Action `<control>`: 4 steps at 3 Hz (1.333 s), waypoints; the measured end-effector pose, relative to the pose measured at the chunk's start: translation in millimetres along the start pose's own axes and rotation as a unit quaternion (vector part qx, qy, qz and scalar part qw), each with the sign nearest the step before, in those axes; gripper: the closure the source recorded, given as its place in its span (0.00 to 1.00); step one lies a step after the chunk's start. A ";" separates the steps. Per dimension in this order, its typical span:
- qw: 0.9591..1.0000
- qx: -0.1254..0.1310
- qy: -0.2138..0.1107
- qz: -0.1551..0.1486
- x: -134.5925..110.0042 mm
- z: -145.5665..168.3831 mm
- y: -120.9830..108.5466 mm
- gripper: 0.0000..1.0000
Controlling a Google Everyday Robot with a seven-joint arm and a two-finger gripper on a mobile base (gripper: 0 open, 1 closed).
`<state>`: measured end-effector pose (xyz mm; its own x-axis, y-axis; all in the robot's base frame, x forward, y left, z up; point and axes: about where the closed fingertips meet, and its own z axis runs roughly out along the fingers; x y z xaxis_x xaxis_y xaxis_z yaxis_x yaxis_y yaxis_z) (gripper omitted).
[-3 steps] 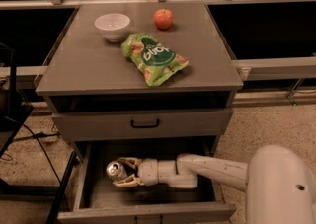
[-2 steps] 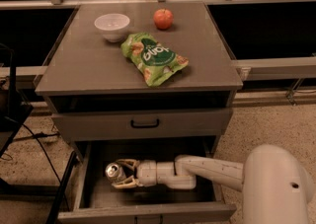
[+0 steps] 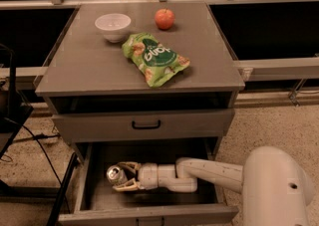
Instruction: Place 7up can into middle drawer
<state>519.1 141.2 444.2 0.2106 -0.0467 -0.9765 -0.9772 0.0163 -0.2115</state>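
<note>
One small thing is different from a second ago: the little aluminium 7up can with the green and white label and silver top [image 3: 116,174] now sits a tiny bit further left. It is inside the wide grey middle drawer [image 3: 159,199], which is pulled out at the bottom of the cabinet. Nothing else moves much.

The robot's two-finger gripper [image 3: 122,176] is down inside the drawer, in its left half. The long white arm [image 3: 209,172] reaches in from the right. The claw's two fingers are closed around the can, one on the far side and one on the near side. The can's shiny top points up toward me. So the can is not let go yet.

I cannot tell if the can touches the drawer floor or hangs just above it.

I think this means the job is nearly done. The can is already in the right place, over the plain grey floor and well inside the low walls. What is left, I guess, is to open the fingers and pull the arm back out without knocking the can over.

Up on the flat grey cabinet top [image 3: 89,65], the big green crisp bag [image 3: 154,58], the round red apple [image 3: 164,18] and the small white bowl [image 3: 113,25] stay where they are. The grey drawer with the black curved handle [image 3: 146,125], just above, is shut.
</note>
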 end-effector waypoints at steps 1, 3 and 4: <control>1.000 0.002 -0.003 0.007 4.1 1.1 1.5 1.00; 1.000 0.004 -0.004 0.028 18.3 1.5 9.8 1.00; 0.999 -0.002 -0.008 0.046 36.2 2.8 20.3 1.00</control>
<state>506.9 142.7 404.4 0.1206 -0.0302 -0.9922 -0.9925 0.0164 -0.1212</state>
